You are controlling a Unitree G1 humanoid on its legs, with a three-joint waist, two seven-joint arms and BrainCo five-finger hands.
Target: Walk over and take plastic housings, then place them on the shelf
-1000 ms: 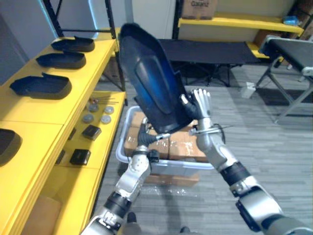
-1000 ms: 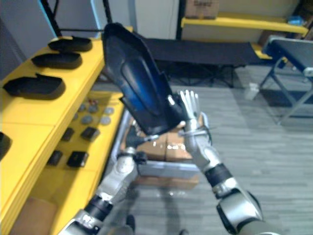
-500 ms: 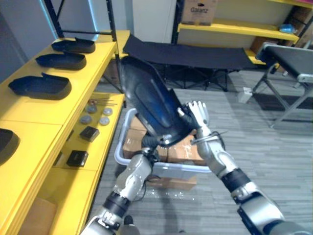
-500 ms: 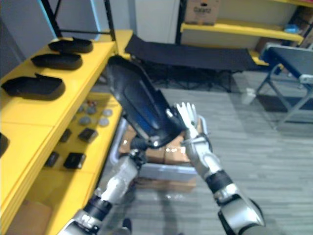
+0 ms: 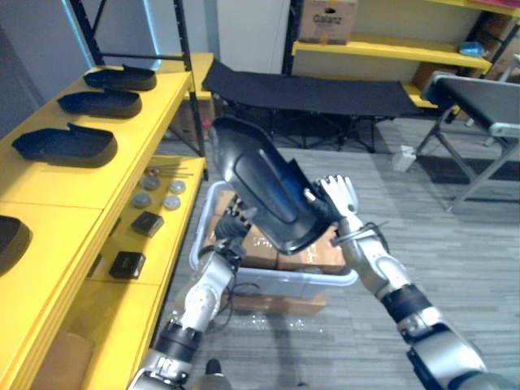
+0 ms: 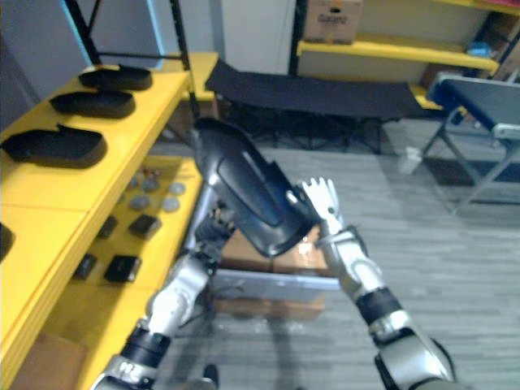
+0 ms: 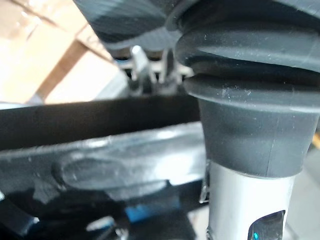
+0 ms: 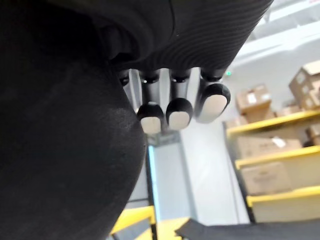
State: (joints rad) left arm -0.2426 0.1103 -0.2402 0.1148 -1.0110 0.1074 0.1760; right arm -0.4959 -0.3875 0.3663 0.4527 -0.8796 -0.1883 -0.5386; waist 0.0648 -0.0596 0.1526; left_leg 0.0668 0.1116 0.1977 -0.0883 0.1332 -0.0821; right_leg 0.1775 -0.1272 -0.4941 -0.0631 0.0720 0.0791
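Observation:
I hold a large dark plastic housing between both hands, in the air above a grey bin. It leans back, upper end toward the yellow shelf. My right hand grips its right lower edge, with its thumb over the inner face and its straight fingers behind the rim. My left hand props the lower left edge from beneath, fingers pointing up. Its fingers show past the housing's rim. The shelf's top holds three more black housings, and a fourth lies nearer.
On the floor under the housing stands the grey bin with cardboard boxes. The lower shelf level carries round discs and small black boxes. A black cot stands behind, and a grey table at the right.
The housing has come down from well above the shelf level to chest height and leans back flatter. The right hand dropped with it, and the left hand rose a little and shifted toward its left edge.

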